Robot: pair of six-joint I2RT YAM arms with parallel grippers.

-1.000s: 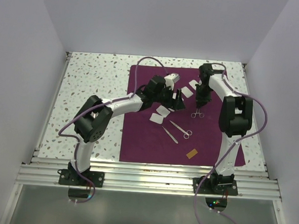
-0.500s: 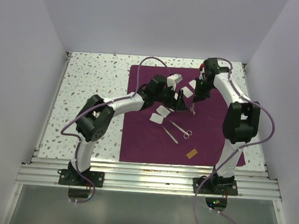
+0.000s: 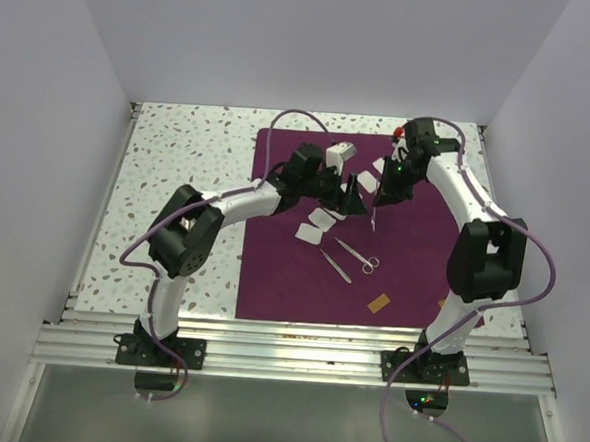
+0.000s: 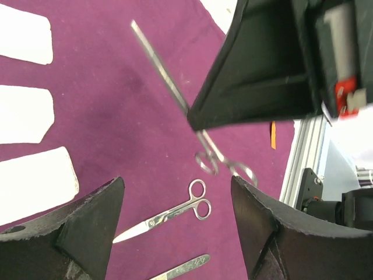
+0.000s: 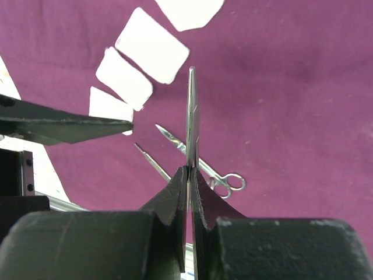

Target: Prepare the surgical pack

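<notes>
The dark purple cloth (image 3: 413, 258) lies flat on the table. My right gripper (image 3: 381, 196) (image 5: 189, 170) is shut on ring-handled steel forceps (image 5: 191, 111) (image 4: 166, 73), which hang above the cloth (image 5: 280, 87) with the rings lowest. My left gripper (image 3: 352, 196) (image 4: 176, 182) hovers open just left of them, holding nothing. Steel scissors (image 3: 359, 256) (image 4: 169, 213) and thin tweezers (image 3: 336, 267) (image 5: 150, 161) lie on the cloth below. White gauze squares (image 3: 320, 220) (image 5: 151, 45) (image 4: 26, 114) rest near both grippers.
A small orange-brown tab (image 3: 377, 304) (image 4: 272, 126) lies near the cloth's front edge. Speckled tabletop (image 3: 178, 174) spreads left of the cloth. White walls close in three sides, and an aluminium rail (image 3: 287, 346) carrying both arm bases runs along the front.
My right gripper has lifted the forceps off the cloth and carried them left toward the left gripper. The left gripper has shifted slightly and stays open.
</notes>
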